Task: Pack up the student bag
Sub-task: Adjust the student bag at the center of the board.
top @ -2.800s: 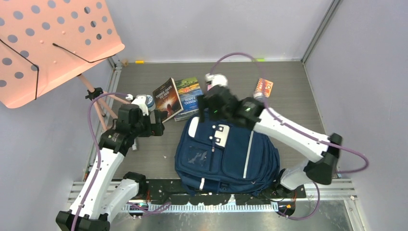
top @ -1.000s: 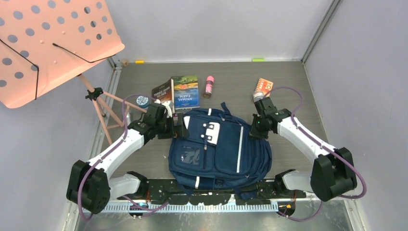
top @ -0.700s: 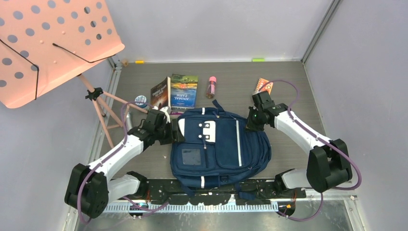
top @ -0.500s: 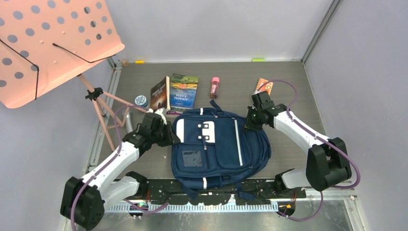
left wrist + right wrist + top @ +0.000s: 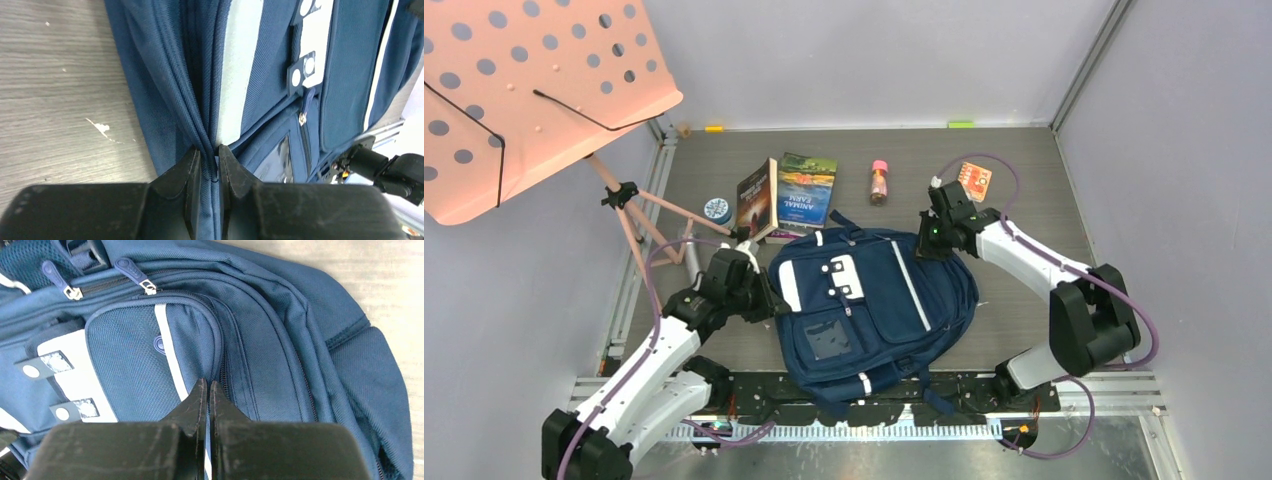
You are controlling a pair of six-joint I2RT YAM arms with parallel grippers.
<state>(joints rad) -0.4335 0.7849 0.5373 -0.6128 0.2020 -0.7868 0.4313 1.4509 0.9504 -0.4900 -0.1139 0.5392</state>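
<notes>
The student bag (image 5: 874, 300) is navy with white stripes and white buckle patches. It lies front-up on the table, turned at an angle. My left gripper (image 5: 767, 297) is at its left edge. In the left wrist view, that gripper (image 5: 209, 159) is shut on a fold of the bag's side fabric (image 5: 270, 75) by the zip seams. My right gripper (image 5: 924, 243) is at the bag's far right corner. In the right wrist view, it (image 5: 205, 390) is shut on a thin pinch of bag fabric (image 5: 280, 340) beside a zip line.
Behind the bag lie two books (image 5: 757, 198) (image 5: 804, 188), a pink bottle (image 5: 879, 183), an orange packet (image 5: 974, 178) and a round blue tin (image 5: 718, 210). A pink perforated music stand (image 5: 524, 90) with tripod legs (image 5: 639, 225) stands at the left. Walls enclose the table.
My left gripper has shut on the bag's left edge and drawn back towards the near left. The right gripper has shifted left and farther away, and the bag has turned with both.
</notes>
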